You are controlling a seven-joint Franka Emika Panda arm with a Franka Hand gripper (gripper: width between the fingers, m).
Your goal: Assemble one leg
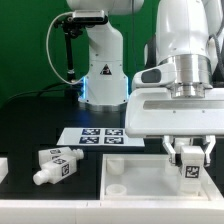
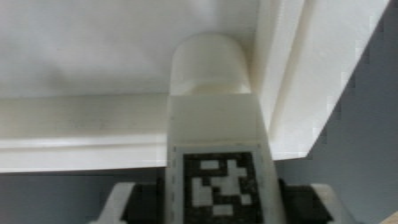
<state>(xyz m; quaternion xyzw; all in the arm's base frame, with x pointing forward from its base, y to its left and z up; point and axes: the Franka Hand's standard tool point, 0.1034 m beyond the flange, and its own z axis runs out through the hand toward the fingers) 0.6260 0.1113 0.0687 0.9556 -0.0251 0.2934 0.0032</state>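
Observation:
My gripper is shut on a white leg with a black-and-white tag and holds it upright over the near right corner of the white tabletop. In the wrist view the leg runs out from between my fingers, and its rounded stub end sits against the tabletop's raised rim at the corner. Whether the stub touches the surface I cannot tell. Two more legs lie on the black table at the exterior view's left.
The marker board lies flat behind the tabletop. The robot base stands at the back with a white cable beside it. A white part shows at the left edge of the exterior view.

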